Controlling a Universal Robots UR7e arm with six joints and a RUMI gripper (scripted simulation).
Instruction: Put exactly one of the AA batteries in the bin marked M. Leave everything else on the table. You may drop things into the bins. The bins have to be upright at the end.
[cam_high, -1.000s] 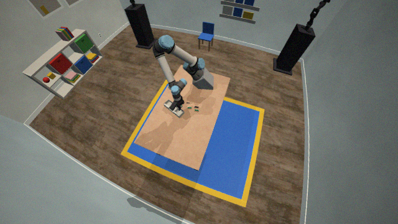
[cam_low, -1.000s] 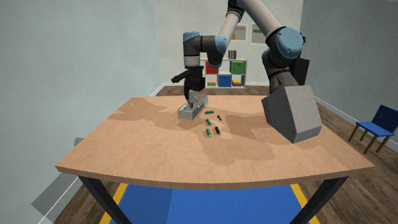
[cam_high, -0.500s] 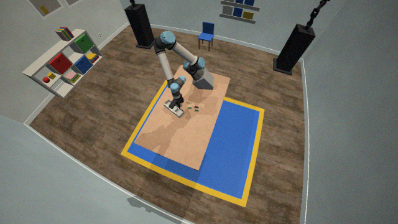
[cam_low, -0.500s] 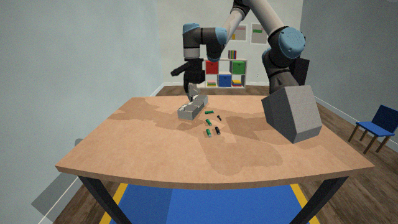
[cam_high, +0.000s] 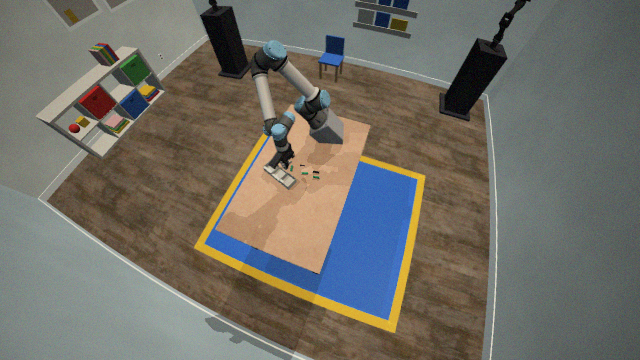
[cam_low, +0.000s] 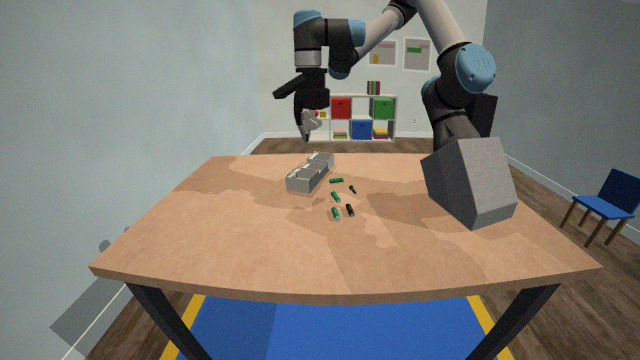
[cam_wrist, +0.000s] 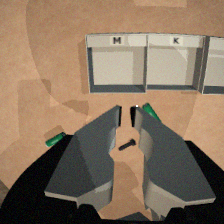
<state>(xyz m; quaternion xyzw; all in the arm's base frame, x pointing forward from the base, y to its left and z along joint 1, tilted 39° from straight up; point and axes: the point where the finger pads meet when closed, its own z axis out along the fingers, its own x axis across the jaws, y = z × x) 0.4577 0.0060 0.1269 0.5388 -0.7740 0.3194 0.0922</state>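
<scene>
Okay, gripper (cam_high: 286, 165) (cam_low: 306, 138) (cam_wrist: 125, 108) almost closed, nothing held. Exterior view: far green battery (cam_high: 291, 168) (cam_low: 336, 180) (cam_wrist: 151, 112) lies flat, long axis roughly left-right, near the bin row (cam_high: 280, 177) (cam_low: 298, 185) (cam_wrist: 118, 92).

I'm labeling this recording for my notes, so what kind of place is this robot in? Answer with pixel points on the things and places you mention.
Probably a robot test room: an arm's pedestal (cam_high: 327, 129) (cam_low: 487, 180) on a table (cam_high: 280, 220) (cam_low: 240, 250), wall-side cube shelving (cam_high: 44, 117) (cam_low: 396, 120), and a yellow-bordered blue mat (cam_high: 372, 240) (cam_low: 350, 330).

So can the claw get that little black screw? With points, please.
Probably yes: nothing covers the little black screw (cam_high: 302, 165) (cam_low: 353, 190) (cam_wrist: 127, 145). But the claw (cam_high: 286, 165) (cam_low: 306, 138) (cam_wrist: 125, 108) is shut and up high, so it must open and come down.
</scene>
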